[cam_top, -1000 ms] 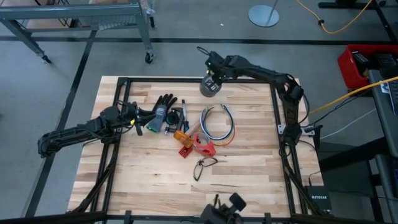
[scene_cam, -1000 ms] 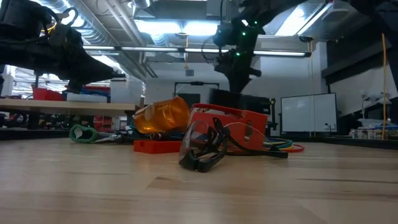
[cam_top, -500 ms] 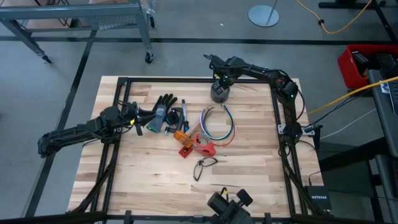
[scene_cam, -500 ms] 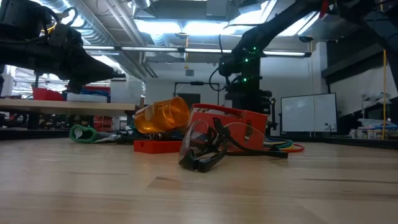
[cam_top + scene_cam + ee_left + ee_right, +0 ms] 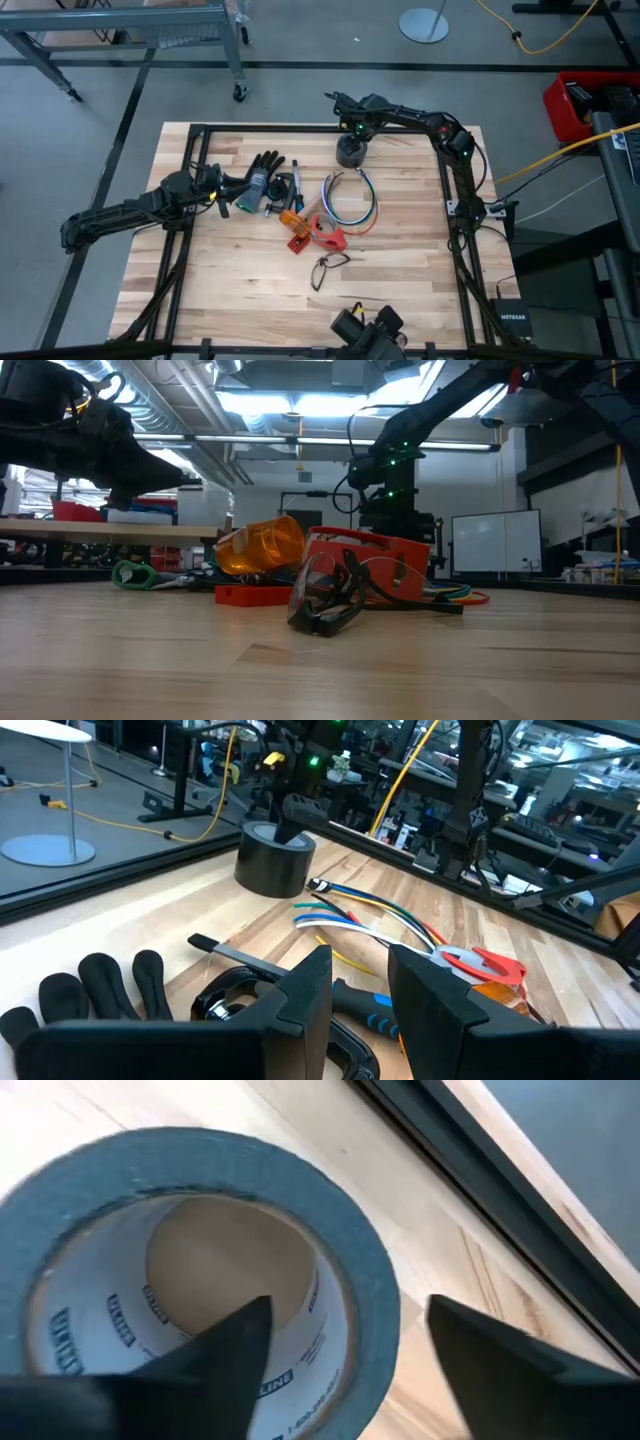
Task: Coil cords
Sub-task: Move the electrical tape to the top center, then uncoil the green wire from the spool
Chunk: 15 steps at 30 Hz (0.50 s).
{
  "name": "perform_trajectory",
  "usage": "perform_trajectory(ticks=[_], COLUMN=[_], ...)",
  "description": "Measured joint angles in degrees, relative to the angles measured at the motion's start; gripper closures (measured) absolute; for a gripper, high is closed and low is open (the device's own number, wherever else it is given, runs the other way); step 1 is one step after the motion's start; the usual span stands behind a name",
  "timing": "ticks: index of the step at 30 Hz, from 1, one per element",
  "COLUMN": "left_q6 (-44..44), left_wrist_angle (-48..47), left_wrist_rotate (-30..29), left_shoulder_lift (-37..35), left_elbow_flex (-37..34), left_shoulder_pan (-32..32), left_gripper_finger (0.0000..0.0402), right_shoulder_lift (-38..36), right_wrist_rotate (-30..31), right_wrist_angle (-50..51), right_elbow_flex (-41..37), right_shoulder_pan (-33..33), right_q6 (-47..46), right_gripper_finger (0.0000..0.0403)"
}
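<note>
I count two arms over the wooden desk (image 5: pixel 240 270). My right end effector (image 5: pixel 349 133) sits at the grey roll of duct tape (image 5: pixel 350 152); one finger (image 5: pixel 215 1345) is inside the roll's core, the other (image 5: pixel 490 1365) outside its wall, spread apart and straddling the wall. Whether they press it I cannot tell. My left end effector (image 5: pixel 355 990) hovers over a black glove (image 5: pixel 262 170), its fingers a little apart and empty.

The cords (image 5: pixel 350 200), one bundle of thin blue, grey-white and red-orange cables, lie bent in a loose loop just below the right end effector's tape roll, well to the right of the left end effector. The loop's long axis runs from the tape roll toward the red plastic tool (image 5: pixel 322 232), its free ends nearest the roll.

Also one pair of black-framed glasses (image 5: pixel 328 266).
</note>
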<state>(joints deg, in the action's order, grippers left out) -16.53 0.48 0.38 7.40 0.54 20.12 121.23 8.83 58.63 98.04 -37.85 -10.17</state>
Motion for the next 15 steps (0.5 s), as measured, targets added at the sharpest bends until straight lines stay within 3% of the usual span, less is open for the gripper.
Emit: perform_trajectory(ticks=[6, 15], left_q6=[0.0, 0.02], left_wrist_angle=[-0.01, -0.01], left_wrist_rotate=[0.0, 0.0], left_shoulder_lift=[0.0, 0.0], left_elbow_flex=[0.0, 0.0], left_shoulder_pan=[0.02, 0.0], left_gripper_finger=[0.0309, 0.0309], right_shoulder_lift=[0.0, 0.0], right_wrist_rotate=[-0.91, -2.44], right_wrist_angle=[2.0, 9.09], right_elbow_flex=[0.0, 2.46], right_shoulder_pan=[-0.07, -0.04], right_q6=[-0.07, -0.03], right_gripper_finger=[0.0045, 0.0034])
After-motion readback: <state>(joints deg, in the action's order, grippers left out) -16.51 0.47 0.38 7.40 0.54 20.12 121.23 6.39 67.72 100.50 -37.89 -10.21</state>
